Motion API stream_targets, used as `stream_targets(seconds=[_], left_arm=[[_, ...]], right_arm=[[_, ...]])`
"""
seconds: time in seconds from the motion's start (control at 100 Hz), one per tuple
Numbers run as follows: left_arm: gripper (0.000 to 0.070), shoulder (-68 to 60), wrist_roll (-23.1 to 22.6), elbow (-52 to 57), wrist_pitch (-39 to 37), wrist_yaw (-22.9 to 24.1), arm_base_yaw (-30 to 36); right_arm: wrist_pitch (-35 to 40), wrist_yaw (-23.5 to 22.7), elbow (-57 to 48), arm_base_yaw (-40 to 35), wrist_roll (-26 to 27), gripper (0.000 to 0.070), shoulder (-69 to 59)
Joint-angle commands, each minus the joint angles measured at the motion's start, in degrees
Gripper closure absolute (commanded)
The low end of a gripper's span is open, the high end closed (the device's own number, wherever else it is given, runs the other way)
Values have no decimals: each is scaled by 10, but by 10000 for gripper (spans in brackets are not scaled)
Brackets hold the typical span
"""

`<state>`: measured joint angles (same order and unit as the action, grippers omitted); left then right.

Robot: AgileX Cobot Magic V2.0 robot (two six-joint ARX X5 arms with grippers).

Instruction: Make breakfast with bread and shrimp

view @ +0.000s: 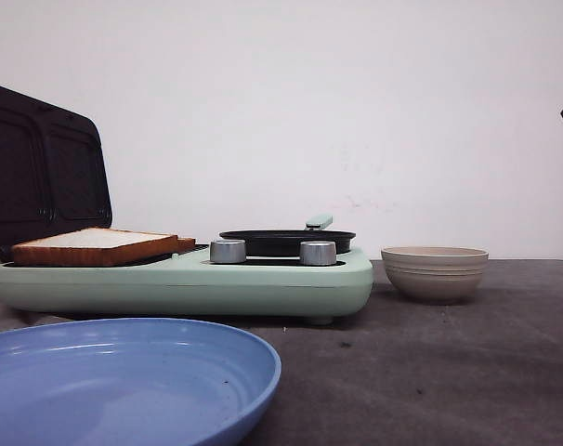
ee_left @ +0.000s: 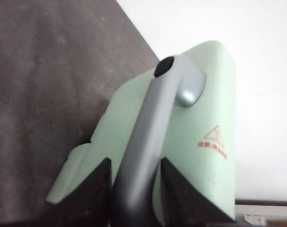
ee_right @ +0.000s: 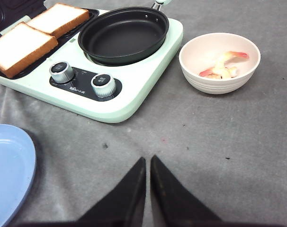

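Two slices of bread (ee_right: pixel 21 47) (ee_right: pixel 58 18) lie side by side on the dark grill plate of a mint-green breakfast maker (ee_right: pixel 134 90); the front view shows one slice (view: pixel 96 245) and the edge of the other behind it. Shrimp (ee_right: pixel 223 66), red-orange and pale, lie in the beige ribbed bowl (ee_right: pixel 219 84) to the maker's right. My left gripper (ee_left: pixel 135 161) is shut on the grey handle (ee_left: pixel 153 127) of the maker's green lid (ee_left: pixel 205 123), one finger on each side. The lid (view: pixel 40 172) stands raised. My right gripper (ee_right: pixel 147 161) hovers shut and holds nothing, above the grey table in front of the maker.
A black frying pan (ee_right: pixel 123 34) sits on the maker's right half, behind two silver knobs (ee_right: pixel 62 72) (ee_right: pixel 103 84). A blue plate (view: pixel 124 381) lies at the table's front left. The beige bowl (view: pixel 435 271) stands right of the maker.
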<state>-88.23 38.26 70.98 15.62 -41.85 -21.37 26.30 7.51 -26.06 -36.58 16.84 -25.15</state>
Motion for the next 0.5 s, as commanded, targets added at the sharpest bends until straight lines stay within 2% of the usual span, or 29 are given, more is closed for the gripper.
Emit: stream_targets(seconds=[0.0, 0.16, 0.49], left_arm=[[697, -10, -33, 9, -1, 0, 10], [697, -10, -53, 9, 1, 7, 35], [697, -10, -110, 9, 41, 66, 112]], right_arm=[[-5, 1, -1, -4, 7, 693, -2], [-5, 1, -1, -4, 7, 693, -2], [-4, 1, -1, -4, 8, 693, -2]])
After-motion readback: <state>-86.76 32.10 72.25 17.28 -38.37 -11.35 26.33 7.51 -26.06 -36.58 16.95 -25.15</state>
